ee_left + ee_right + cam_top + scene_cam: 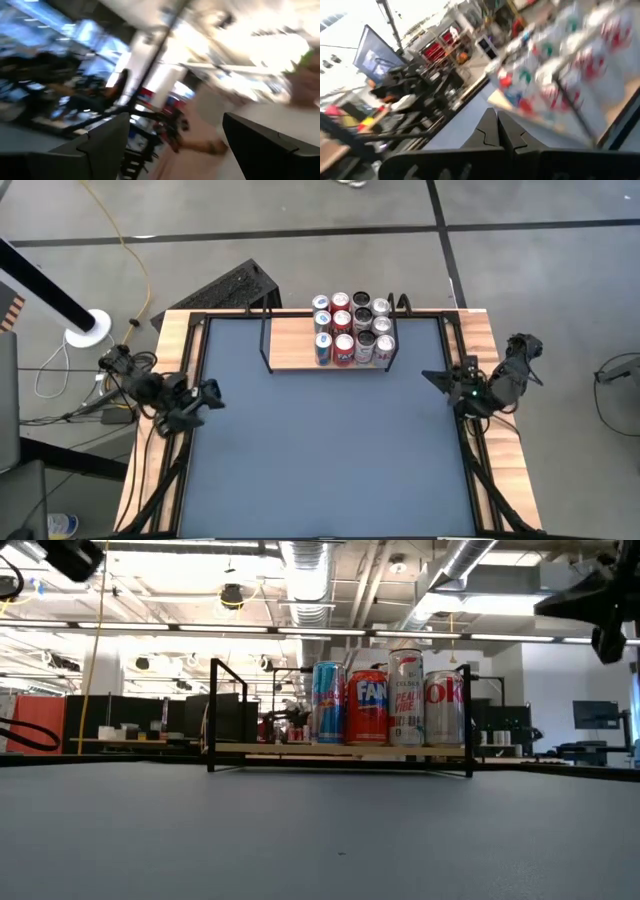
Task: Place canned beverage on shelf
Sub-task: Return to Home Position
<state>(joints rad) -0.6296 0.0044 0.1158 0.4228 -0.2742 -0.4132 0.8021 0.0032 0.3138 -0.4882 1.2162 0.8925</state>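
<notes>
The shelf [295, 352], a light-wood board with a black wire frame, stands at the table's far edge in the middle. Several cans [352, 328] stand upright on its right two thirds; in the low view the front cans [388, 700] stand in a row on the shelf board [260, 748]. My left gripper [207, 396] hovers over the table's left edge, open, with nothing between its fingers [100, 145]. My right gripper [432, 377] hovers at the table's right edge, shut on nothing [496, 117], and points toward the cans [555, 75].
The dark grey table top [320, 450] lies bare between the arms and in front of the shelf. The shelf's left third holds nothing. A black rack [235, 285] and a white pole base [88, 328] with cables stand off the table's far left corner.
</notes>
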